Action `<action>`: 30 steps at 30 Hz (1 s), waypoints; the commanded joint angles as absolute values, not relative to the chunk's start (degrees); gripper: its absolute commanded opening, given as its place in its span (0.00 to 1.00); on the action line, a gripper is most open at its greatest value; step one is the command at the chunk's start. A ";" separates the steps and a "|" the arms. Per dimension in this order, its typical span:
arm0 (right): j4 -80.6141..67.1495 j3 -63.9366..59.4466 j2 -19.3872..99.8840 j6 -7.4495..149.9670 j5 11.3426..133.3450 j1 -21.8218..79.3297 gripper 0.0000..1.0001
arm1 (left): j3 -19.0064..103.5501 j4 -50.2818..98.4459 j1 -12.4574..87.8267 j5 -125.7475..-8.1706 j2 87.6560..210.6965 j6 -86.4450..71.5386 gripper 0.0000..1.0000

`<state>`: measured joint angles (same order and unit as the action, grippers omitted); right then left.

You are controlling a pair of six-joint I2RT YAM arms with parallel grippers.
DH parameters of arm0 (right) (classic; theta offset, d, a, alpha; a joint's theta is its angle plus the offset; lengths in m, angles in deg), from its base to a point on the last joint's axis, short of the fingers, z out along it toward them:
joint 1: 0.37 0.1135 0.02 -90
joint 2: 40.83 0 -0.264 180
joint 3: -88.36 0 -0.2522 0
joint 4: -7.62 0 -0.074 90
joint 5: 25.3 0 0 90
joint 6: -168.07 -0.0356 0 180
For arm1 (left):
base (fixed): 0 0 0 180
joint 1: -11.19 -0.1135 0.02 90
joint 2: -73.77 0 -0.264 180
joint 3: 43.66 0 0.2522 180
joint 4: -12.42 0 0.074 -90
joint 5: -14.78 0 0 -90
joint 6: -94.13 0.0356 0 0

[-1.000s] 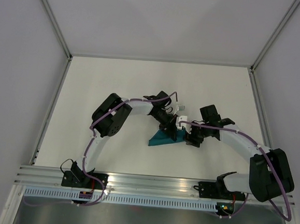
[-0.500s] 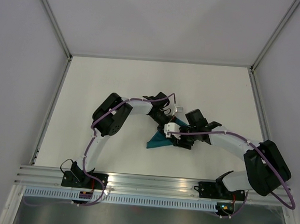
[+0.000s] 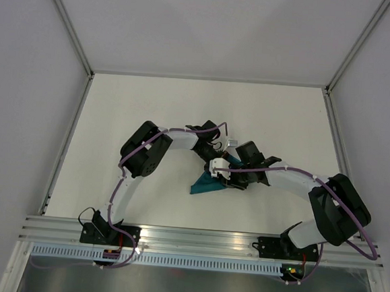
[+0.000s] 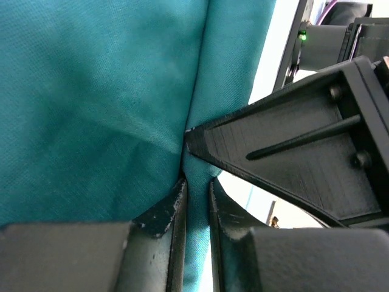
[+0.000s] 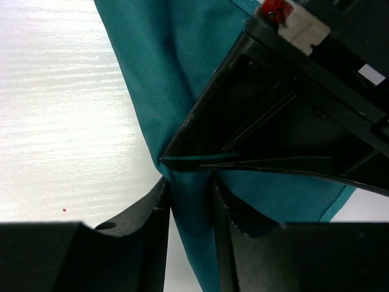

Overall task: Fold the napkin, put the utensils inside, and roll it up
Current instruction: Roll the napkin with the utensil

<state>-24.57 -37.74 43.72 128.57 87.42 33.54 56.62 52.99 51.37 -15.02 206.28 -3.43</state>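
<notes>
The left gripper (image 4: 197, 187) has its jaws nearly together, clamped on a fold of the teal napkin (image 4: 91, 109). Tip to tip with it, the right gripper (image 5: 190, 185) pinches the same bunched cloth, its jaws narrowly apart. The cloth is at the middle of the white table (image 3: 151, 102).

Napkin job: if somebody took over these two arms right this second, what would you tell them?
Left gripper: shut on a fold of the napkin.
Right gripper: fingers astride the same fold, close beside the left fingertip; grip not certain.
The napkin sits bunched near the middle of the table, between both grippers.
Knife: not visible in any view.
Done: folding under way; how far, cannot tell.
Left: finish the fold, put the knife inside, roll up.
</notes>
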 commanded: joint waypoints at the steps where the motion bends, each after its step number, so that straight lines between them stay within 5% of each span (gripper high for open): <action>1: -25.29 -36.40 46.17 127.91 88.26 33.73 0.34 | 53.52 55.64 51.00 -31.09 209.13 -5.53 0.23; 17: -32.94 -31.39 54.35 131.59 92.30 32.68 0.18 | 39.45 34.80 44.06 -34.78 192.61 -21.18 0.34; 30: -50.95 -17.78 68.67 139.86 101.52 27.05 0.14 | 23.73 16.03 42.21 -51.82 171.72 -25.05 0.28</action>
<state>-41.45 -17.94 62.43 135.04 102.22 28.01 27.77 25.24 41.99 -42.99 179.94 -21.52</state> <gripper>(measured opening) 0.309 0.296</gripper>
